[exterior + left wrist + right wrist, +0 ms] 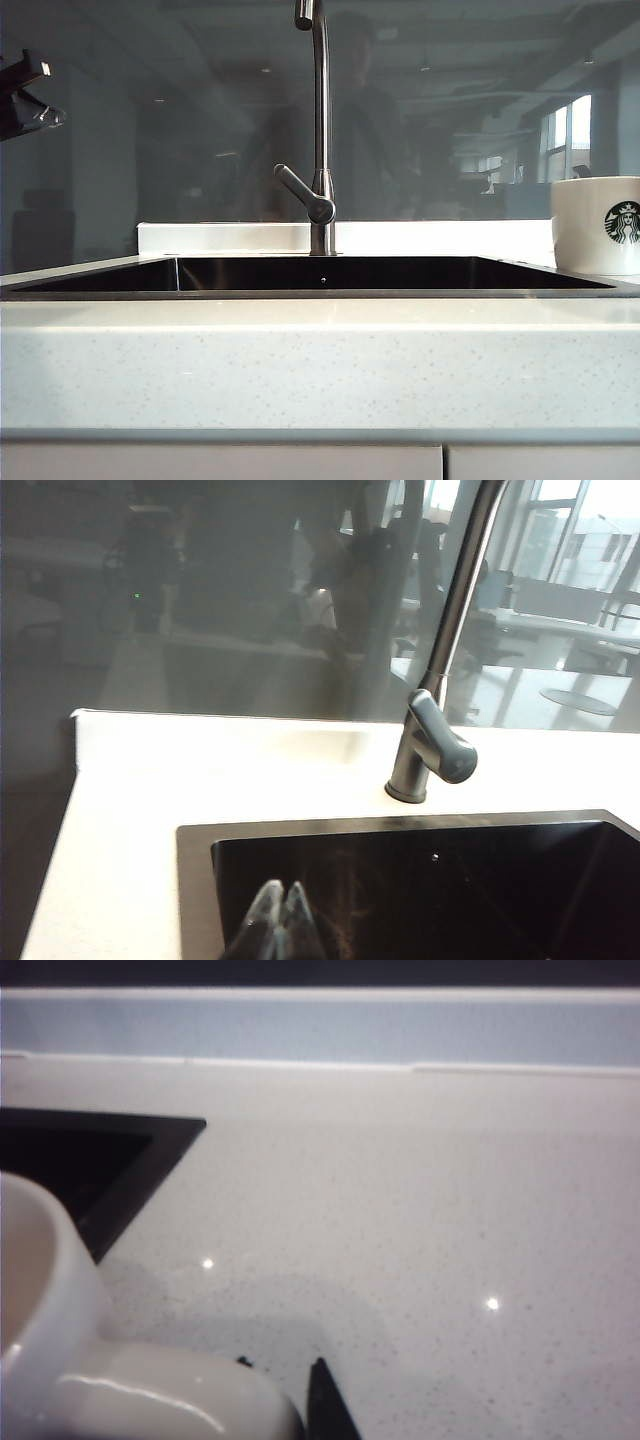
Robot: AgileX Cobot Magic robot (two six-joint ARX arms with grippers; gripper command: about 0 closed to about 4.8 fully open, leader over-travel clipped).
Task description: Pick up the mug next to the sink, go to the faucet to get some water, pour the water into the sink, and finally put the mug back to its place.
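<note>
So the mug (597,225) is sitting on the worktop (320,360) at about 3 o'clock from the sink (320,274) in the exterior view, upright, logo facing the camera, half cut off by the frame edge. In the right wrist view the mug's handle (150,1395) fills the near corner and one dark fingertip (325,1400) of the right gripper (285,1405) pokes out just beside it, but I honestly can't tell how wide that gripper is or whether it has hold of the handle yet. That's my main worry: if it closes with only one finger past the handle, the mug could get shoved or tipped, and the sink edge is right there. Glazed ceramic is slippery too, so a shallow pinch might let it swing once lifted. The left gripper (278,925) is closed with nothing in it, hovering over the dark basin at roughly 7 o'clock from the faucet (432,742). If it hangs around there it could get in the way when the mug heads for the spout.
</note>
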